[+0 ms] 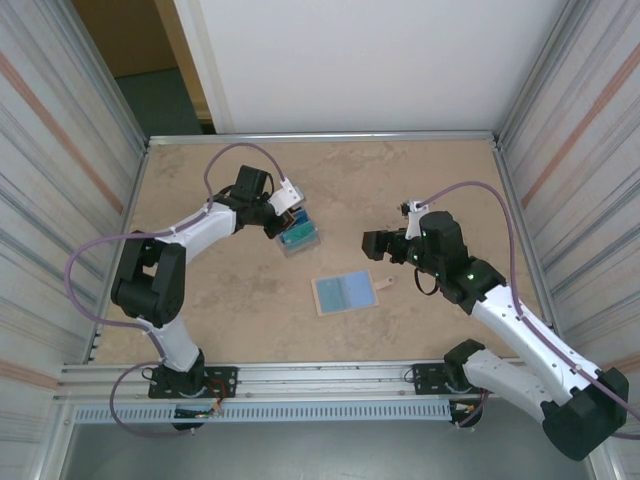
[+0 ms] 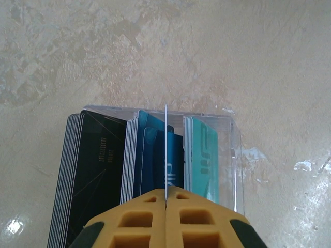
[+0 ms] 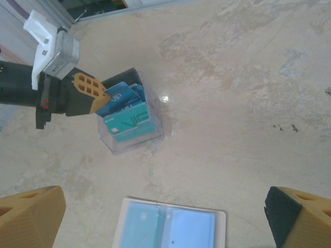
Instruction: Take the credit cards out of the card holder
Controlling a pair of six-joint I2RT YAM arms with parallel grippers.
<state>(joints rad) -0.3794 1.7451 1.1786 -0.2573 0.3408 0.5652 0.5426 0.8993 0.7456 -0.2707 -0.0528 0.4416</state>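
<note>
The card holder [image 1: 345, 292] lies open and flat on the table, beige-rimmed with pale blue inner faces [image 3: 170, 227]; its little tab [image 1: 383, 283] points right. My left gripper [image 2: 166, 199] is shut on a thin credit card [image 2: 166, 150] seen edge-on. It holds the card over a clear plastic box [image 2: 232, 155] with black [image 2: 93, 170], blue [image 2: 150, 155] and teal [image 2: 204, 155] card stacks. In the top view that gripper [image 1: 285, 215] sits at the box [image 1: 300, 238]. My right gripper [image 1: 375, 245] hovers open above the holder, its fingers [image 3: 31, 214] spread wide with nothing between them.
Metal rails and corrugated walls [image 1: 60, 200] border the tan table [image 1: 420, 180]. The left arm's cable [image 1: 235, 155] loops over the far left area. Bare tabletop [image 3: 248, 103] lies to the right of the clear box [image 3: 129, 126].
</note>
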